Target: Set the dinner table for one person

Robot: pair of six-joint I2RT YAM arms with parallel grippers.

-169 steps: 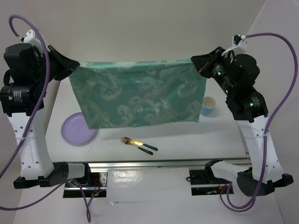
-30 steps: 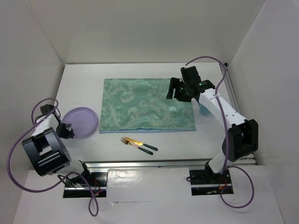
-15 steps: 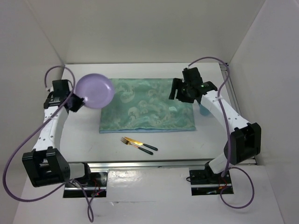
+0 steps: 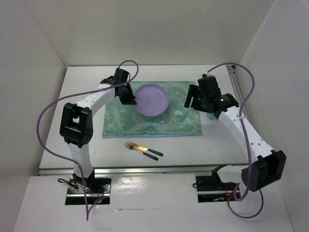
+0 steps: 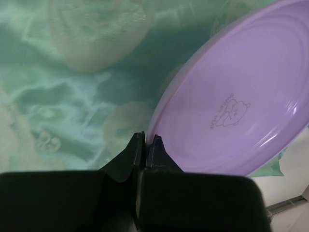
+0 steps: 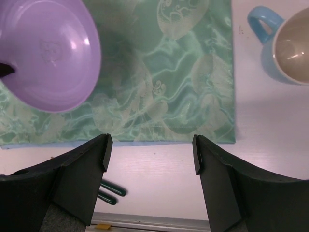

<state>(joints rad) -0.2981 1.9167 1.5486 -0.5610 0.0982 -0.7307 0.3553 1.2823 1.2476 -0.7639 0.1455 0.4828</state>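
My left gripper (image 4: 131, 96) (image 5: 146, 140) is shut on the rim of a purple plate (image 4: 151, 99) (image 5: 231, 96) (image 6: 48, 53). The plate hangs over the far middle of the mint-green patterned cloth (image 4: 178, 123) (image 5: 72, 87) (image 6: 183, 92), which lies flat on the white dinner table (image 4: 87, 140). My right gripper (image 4: 193, 101) (image 6: 150, 145) stands open and empty above the cloth's right part. A fork (image 4: 133, 145) and a knife (image 4: 150, 152) with dark green handles (image 6: 110, 193) lie side by side on the table in front of the cloth.
A blue mug (image 6: 289, 46) stands on the table just right of the cloth, mostly hidden under my right arm in the top view. A metal rail (image 4: 154, 169) runs along the table's near edge. White walls close in the left, back and right.
My left arm has swung the plate from left of the cloth to over its middle. My right gripper has drifted slightly right and stays open.
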